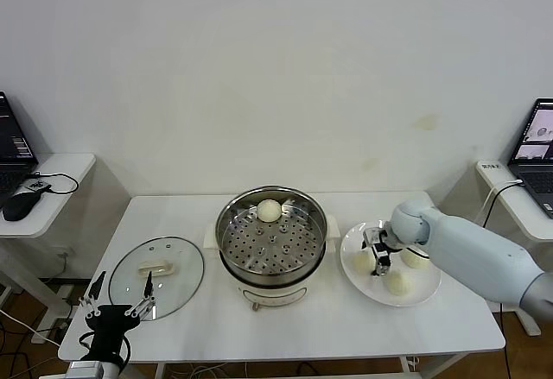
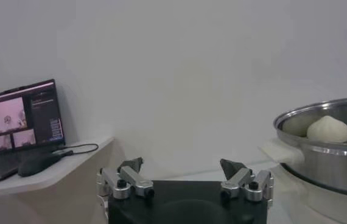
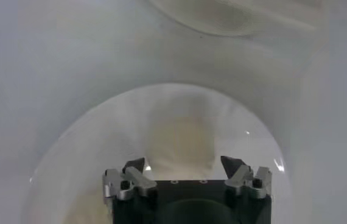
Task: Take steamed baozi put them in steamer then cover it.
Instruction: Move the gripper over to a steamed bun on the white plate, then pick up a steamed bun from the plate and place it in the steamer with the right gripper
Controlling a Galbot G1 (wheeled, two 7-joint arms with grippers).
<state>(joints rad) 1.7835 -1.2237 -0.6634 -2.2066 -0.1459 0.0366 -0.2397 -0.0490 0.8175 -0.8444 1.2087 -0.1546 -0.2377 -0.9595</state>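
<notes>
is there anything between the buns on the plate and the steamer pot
Nothing visible. The steamer is uncovered, its lid lying off on the table's other side. The right gripper is already down on a bun on the plate.

This was a robotics lab or test room dressed up with kitchen props, not a real kitchen. A plain white table [image 1: 181, 224] stood against a bare white wall [image 1: 276, 68] with no cupboards or sink. Small white side desks flanked it: the left desk [image 1: 60, 172] carried an open laptop [image 1: 13, 150] and a black mouse [image 1: 19, 206] with its cable, and the right one another open laptop [image 1: 537, 154] showing camera pictures. Loose cables [image 1: 26, 327] trailed on the floor. The electric steamer [image 1: 272, 241], its glass cover [image 1: 156, 277] and a white plate [image 1: 359, 267] were the only cooking things.
</notes>
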